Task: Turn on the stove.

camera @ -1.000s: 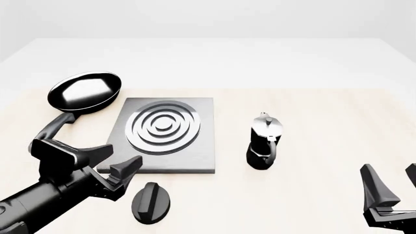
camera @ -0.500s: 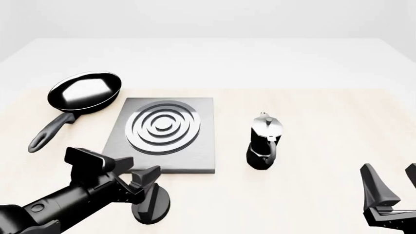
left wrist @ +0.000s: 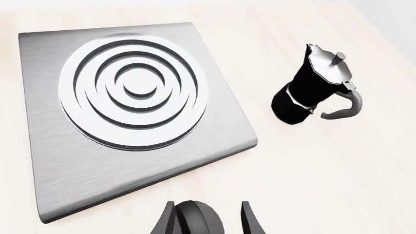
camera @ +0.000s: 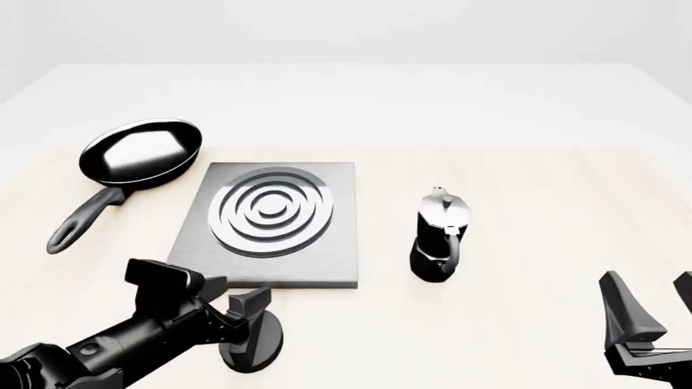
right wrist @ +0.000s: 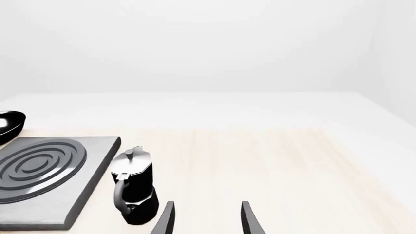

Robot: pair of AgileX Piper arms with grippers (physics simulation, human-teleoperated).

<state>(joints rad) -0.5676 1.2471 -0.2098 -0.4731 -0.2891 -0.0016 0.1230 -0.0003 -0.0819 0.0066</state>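
The stove is a dark-grey slab [camera: 324,263] with silver burner rings [camera: 268,211], left of the table's centre; it also shows in the left wrist view [left wrist: 46,161] and the right wrist view [right wrist: 78,192]. Its separate black ridged knob [camera: 262,347] lies on the table just in front of the slab. My left gripper [camera: 240,312] is open and low over the knob. In the left wrist view the knob [left wrist: 195,220] sits between the two fingers [left wrist: 250,223], with a gap on one side. My right gripper [camera: 656,312] is open and empty at the front right.
A black-and-silver moka pot [camera: 442,235] stands right of the slab, also in the left wrist view [left wrist: 312,85] and the right wrist view [right wrist: 133,187]. A black frying pan [camera: 141,151] lies at the back left, handle pointing toward me.
My left gripper has moved right and down from beside the slab's front corner and now straddles the knob. The right arm has not moved.
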